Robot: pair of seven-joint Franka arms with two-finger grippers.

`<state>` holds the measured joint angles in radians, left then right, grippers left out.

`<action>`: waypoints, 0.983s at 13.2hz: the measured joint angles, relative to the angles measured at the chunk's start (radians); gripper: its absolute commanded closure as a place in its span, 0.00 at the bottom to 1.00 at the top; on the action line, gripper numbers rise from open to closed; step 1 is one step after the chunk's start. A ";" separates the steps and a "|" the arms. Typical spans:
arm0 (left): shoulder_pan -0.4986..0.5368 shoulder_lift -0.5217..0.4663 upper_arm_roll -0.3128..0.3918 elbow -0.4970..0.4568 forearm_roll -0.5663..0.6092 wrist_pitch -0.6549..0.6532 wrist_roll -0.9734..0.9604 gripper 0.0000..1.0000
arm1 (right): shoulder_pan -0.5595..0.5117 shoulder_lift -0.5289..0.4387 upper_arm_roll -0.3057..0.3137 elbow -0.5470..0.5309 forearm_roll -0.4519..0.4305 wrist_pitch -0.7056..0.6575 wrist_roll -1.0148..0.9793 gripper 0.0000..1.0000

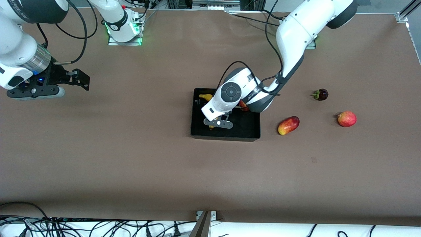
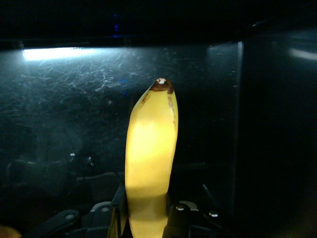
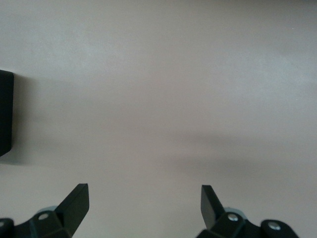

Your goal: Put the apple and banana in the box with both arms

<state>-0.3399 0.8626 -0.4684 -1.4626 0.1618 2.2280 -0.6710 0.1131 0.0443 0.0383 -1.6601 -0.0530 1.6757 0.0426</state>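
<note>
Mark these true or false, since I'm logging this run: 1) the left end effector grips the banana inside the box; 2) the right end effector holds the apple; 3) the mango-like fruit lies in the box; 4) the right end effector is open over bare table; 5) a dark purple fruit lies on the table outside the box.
1) True: the left end effector is shut on the banana within the box.
2) False: the right end effector holds nothing; a bit of red, probably the apple, shows in the box beside the left arm.
3) False: the mango-like fruit lies on the table beside the box.
4) True.
5) True: the purple fruit lies toward the left arm's end.
</note>
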 measured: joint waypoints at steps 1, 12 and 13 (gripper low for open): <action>0.000 0.001 0.003 0.003 0.000 0.001 0.000 0.00 | 0.000 0.000 0.000 0.000 0.000 0.000 0.000 0.00; 0.334 -0.397 0.016 0.110 0.009 -0.534 0.318 0.00 | 0.000 0.000 0.000 0.000 0.000 0.000 0.000 0.00; 0.377 -0.412 0.016 0.132 0.009 -0.597 0.388 0.00 | 0.000 0.000 0.000 0.000 0.000 0.000 0.000 0.00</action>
<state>0.0373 0.4507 -0.4529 -1.3308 0.1707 1.6310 -0.2826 0.1131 0.0444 0.0386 -1.6599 -0.0530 1.6757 0.0426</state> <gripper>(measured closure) 0.000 0.000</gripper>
